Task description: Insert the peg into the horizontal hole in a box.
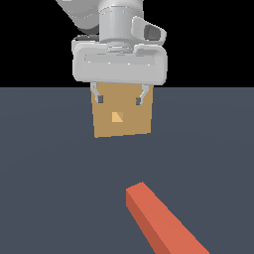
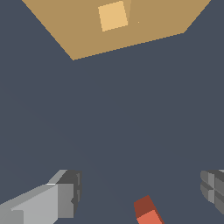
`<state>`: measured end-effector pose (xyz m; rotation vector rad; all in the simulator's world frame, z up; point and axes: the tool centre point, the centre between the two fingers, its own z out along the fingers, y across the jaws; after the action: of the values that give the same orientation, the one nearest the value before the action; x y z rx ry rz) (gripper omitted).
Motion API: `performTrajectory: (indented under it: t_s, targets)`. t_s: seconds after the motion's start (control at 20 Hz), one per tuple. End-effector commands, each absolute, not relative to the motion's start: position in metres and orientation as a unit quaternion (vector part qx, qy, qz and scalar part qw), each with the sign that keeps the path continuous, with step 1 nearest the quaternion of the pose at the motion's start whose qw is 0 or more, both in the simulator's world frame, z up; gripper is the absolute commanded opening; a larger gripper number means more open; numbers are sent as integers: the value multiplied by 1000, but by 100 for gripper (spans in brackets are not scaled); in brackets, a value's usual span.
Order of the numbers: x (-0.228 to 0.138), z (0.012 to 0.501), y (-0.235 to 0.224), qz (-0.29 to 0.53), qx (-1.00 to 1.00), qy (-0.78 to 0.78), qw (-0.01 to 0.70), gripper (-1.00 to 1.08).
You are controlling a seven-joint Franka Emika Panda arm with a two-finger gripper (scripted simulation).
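Observation:
The tan box point(image 1: 122, 119) stands on the dark floor in the middle of the exterior view, its face toward the camera, with the small lighter hole point(image 1: 117, 117) at its centre. In front of the box's upper part hangs my gripper point(image 1: 119, 100), open with nothing between its fingers. The peg point(image 1: 161, 223) lies on the floor nearer the camera, toward the exterior view's right; only its orange-red part shows, running out of frame. In the wrist view the box point(image 2: 78, 30), the hole point(image 2: 113, 15), the peg's orange-red end point(image 2: 147, 212) and my wide-apart gripper point(image 2: 142, 192) appear.
A dark blue-grey floor point(image 1: 49, 173) surrounds the box and peg. Black background lies behind the box. No other objects show.

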<state>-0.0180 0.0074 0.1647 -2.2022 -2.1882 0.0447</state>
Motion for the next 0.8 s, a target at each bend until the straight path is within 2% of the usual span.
performTrajectory:
  t_s: [0.0, 0.4, 0.75]
  targets:
    - [-18, 165, 7, 14, -709, -705, 18, 100]
    - [-17, 161, -5, 14, -701, -712, 18, 100]
    - [-13, 150, -37, 13, -682, -731, 16, 100]
